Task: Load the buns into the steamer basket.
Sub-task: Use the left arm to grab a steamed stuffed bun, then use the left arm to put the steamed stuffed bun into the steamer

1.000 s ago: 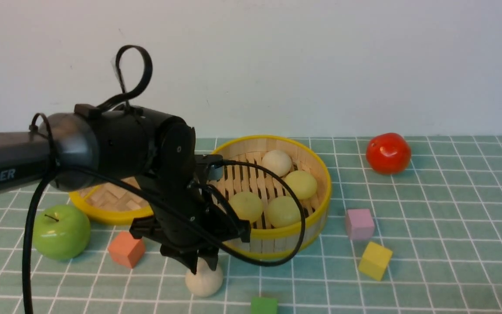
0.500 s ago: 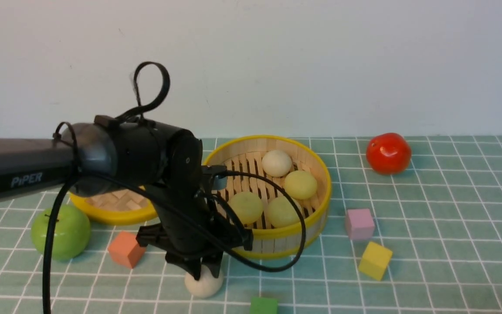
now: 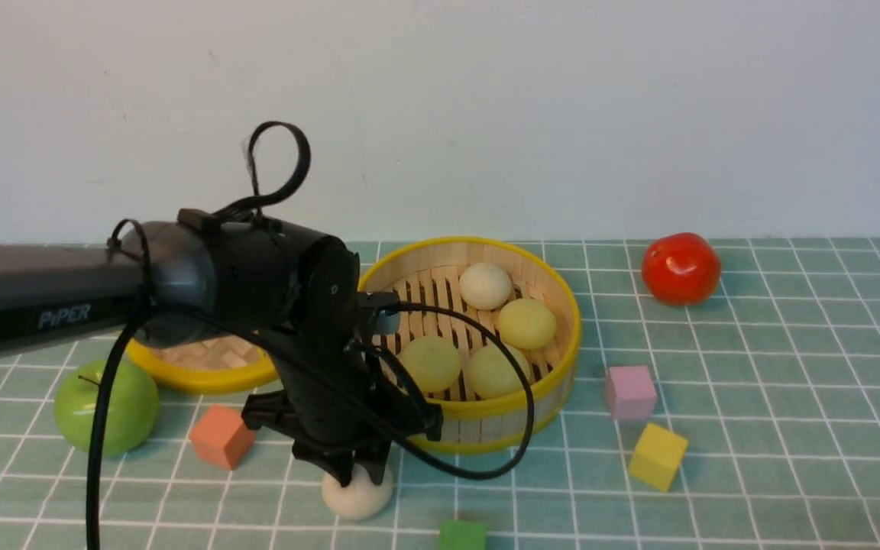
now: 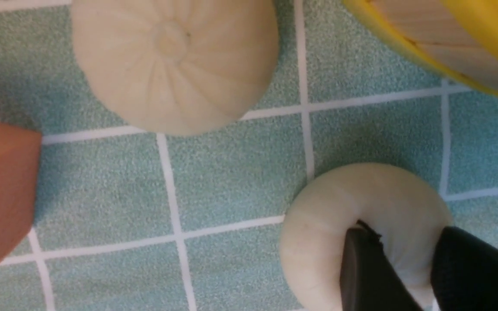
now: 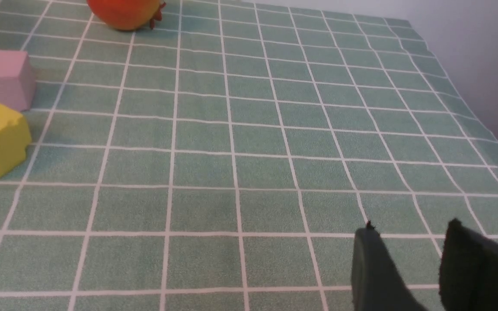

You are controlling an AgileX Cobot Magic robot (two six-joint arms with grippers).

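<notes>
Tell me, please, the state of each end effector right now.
Left end effector: part open around an off-white bun.
Right end effector: open, holding nothing.

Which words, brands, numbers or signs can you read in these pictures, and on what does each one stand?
"PiPER": white letters on the dark side of the left arm, seen in the front view.
No other writing, number or sign shows in any of the three views.
</notes>
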